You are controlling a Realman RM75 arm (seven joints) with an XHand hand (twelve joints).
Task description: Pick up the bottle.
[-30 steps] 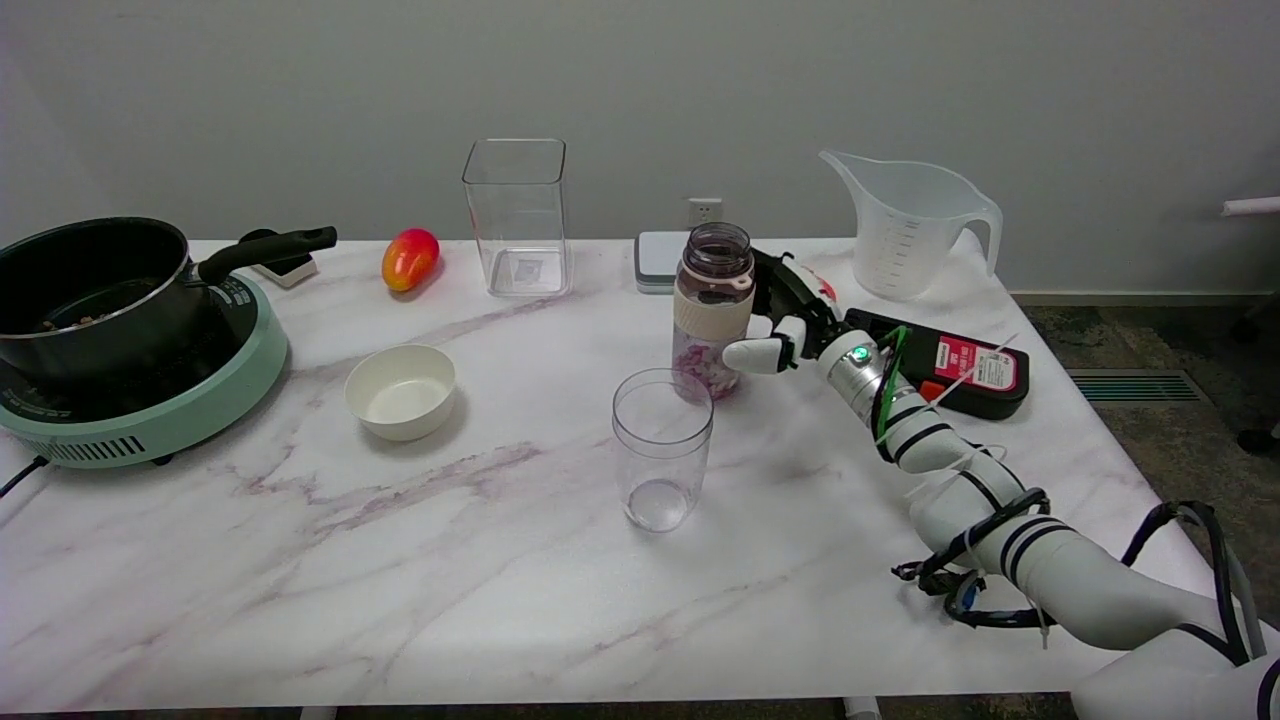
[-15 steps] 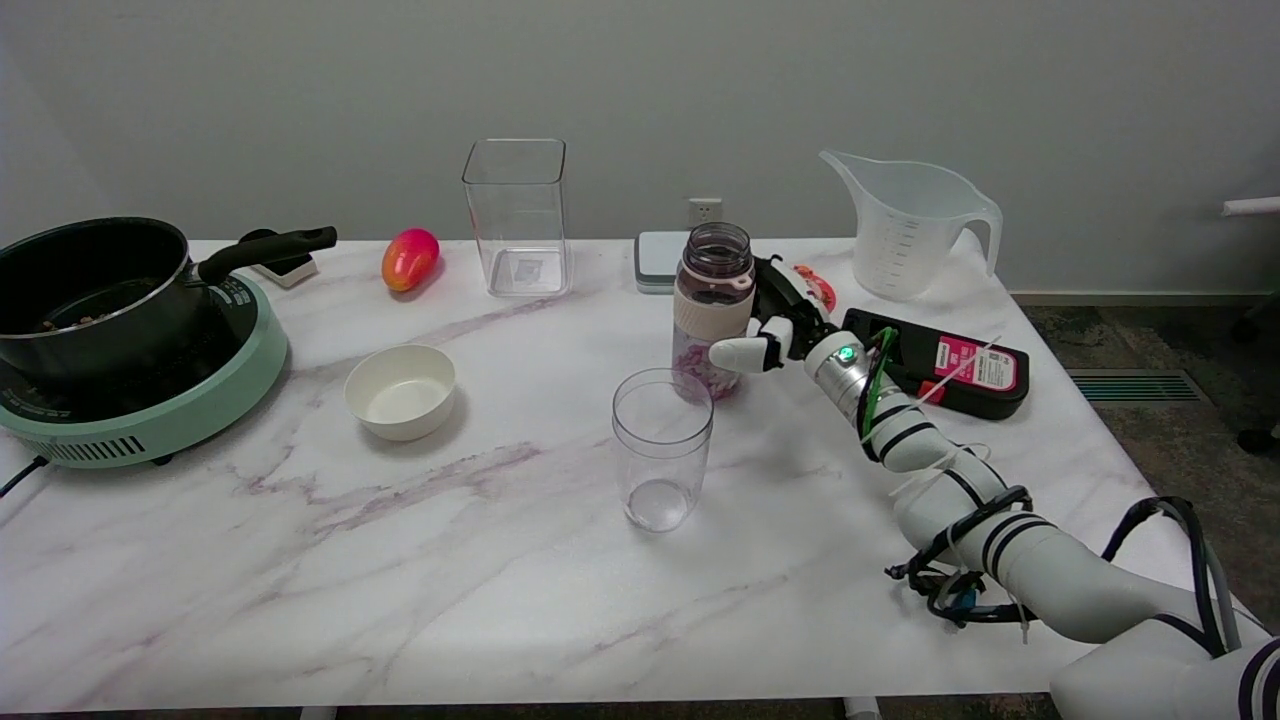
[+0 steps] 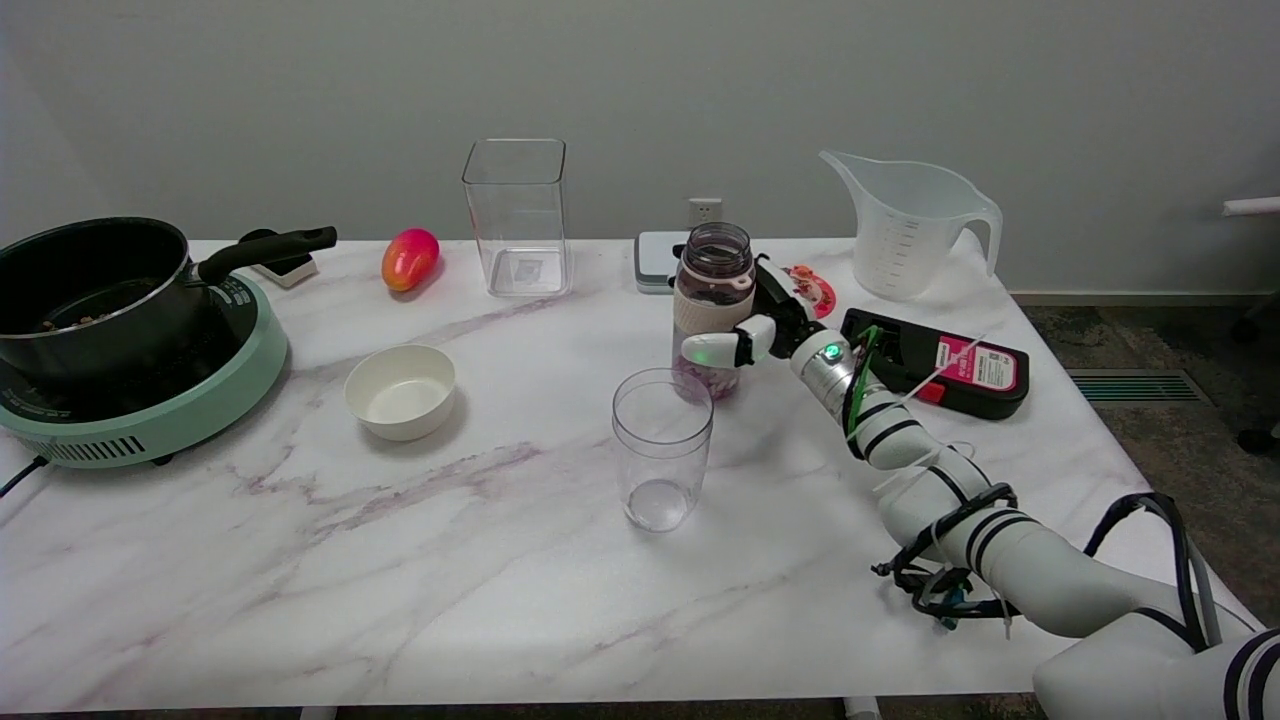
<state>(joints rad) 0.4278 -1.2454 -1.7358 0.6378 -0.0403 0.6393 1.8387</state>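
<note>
— Near the desk's (image 3: pixel 300 560) far edge, mid-width, we see the bottle (image 3: pixel 712 308) upright.
— And our right hand (image 3: pixel 765 325)?
— Wrapped around its side; the bottle is not lifted.

This looks like a test room set up as a pretend kitchen. A white marble desk (image 3: pixel 300 560) stands by a bare grey wall (image 3: pixel 640 80). On it sit a black pot (image 3: pixel 90 290) on a green cooker (image 3: pixel 150 410), a small white bowl (image 3: pixel 400 390), a clear cup (image 3: pixel 661 450) and a big measuring jug (image 3: pixel 905 225). A white robot arm (image 3: pixel 1000 540) with loose wires reaches across. The floor at the right may be carpet.
</note>
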